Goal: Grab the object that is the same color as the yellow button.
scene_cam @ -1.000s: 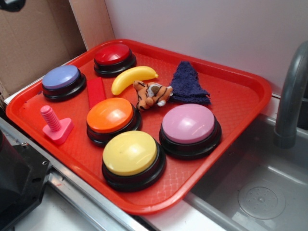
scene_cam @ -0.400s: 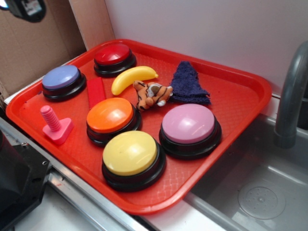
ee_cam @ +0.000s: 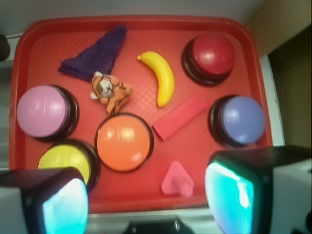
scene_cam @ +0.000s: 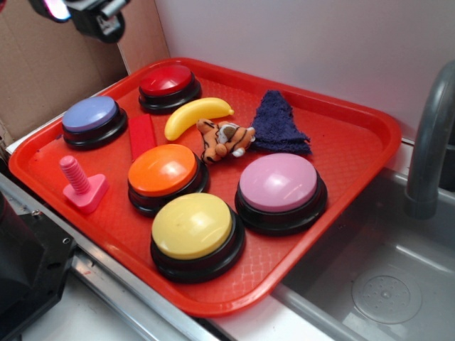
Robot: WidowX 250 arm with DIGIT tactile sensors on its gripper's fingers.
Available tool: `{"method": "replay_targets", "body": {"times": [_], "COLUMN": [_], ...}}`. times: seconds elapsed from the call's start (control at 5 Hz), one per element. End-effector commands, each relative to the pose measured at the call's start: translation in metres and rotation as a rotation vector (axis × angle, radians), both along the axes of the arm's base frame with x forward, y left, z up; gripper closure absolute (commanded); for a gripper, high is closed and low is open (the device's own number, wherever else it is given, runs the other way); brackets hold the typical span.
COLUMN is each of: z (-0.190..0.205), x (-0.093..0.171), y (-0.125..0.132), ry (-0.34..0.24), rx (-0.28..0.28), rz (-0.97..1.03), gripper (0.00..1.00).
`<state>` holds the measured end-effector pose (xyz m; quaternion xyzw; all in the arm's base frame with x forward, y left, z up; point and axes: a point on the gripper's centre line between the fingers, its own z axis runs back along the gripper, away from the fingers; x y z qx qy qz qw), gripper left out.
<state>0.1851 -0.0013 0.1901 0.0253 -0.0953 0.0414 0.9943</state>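
Black gripper [scene_cam: 92, 14] has moved rightward; banana [scene_cam: 196, 116] unmoved.

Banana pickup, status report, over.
Gripper open, high above the tray, holding nothing. Banana untouched between red button and tiger. Nothing covers it.

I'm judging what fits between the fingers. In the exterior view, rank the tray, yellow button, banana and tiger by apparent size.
1. Red tray.
2. Yellow button; it sits nearer the camera, which enlarges it.
3. Banana.
4. Plush tiger; close to the banana, so this order is unsure.
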Motion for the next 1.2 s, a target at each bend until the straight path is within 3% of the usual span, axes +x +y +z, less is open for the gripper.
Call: {"method": "replay_targets", "body": {"times": [0.0, 0.2, 0.6, 1.0], "z": [-0.040, -0.068, -0.123, -0.147], "x": [0.051, 0.070, 0.095, 0.100], "y": [0.022, 0.029, 0.044, 0.036], "ry": [-0.039, -0.072, -0.016, 0.019], "rx": [-0.017, -0.020, -0.060, -0.059], "rz": [0.069, 0.089, 0.121, 0.114], "gripper": [0.00, 0.00, 0.00, 0.00]}}
